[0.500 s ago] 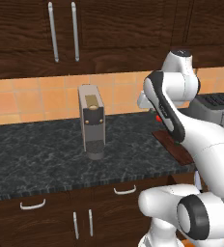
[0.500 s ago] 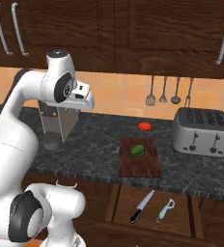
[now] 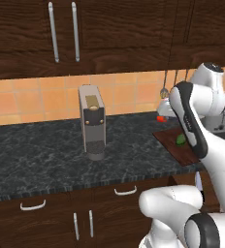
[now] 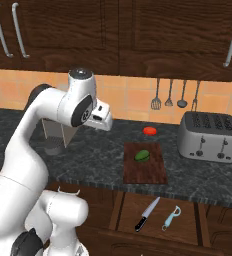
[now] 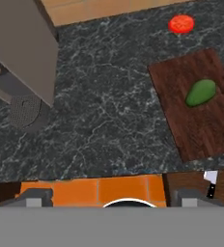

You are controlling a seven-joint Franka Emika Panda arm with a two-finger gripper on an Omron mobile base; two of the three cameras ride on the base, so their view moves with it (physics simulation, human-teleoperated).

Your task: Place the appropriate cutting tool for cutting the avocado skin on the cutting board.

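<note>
The dark reddish-brown cutting board (image 4: 147, 172) lies on the counter left of the toaster, and the green avocado (image 4: 142, 155) rests on its far half. Below it an open drawer (image 4: 183, 232) holds a black-handled knife (image 4: 147, 214) and a pale blue peeler (image 4: 171, 218). My gripper (image 4: 107, 122) hovers above the counter, left of the board, open and holding nothing. The hand view looks down on the board (image 5: 208, 128), the avocado (image 5: 201, 92) and the knife's black handle, with my gripper (image 5: 113, 198) spread wide at the bottom.
A flat red round item (image 4: 149, 131) lies behind the board. A silver toaster (image 4: 208, 136) stands at the right and a coffee machine (image 3: 92, 121) at the left. Utensils (image 4: 169, 95) hang on the tiled wall. Dark counter (image 5: 109, 116) stretches between machine and board.
The arm has swung to the right, carrying the open gripper away from the coffee machine and closer to the cutting board. Objects on the counter and in the drawer have not moved.
</note>
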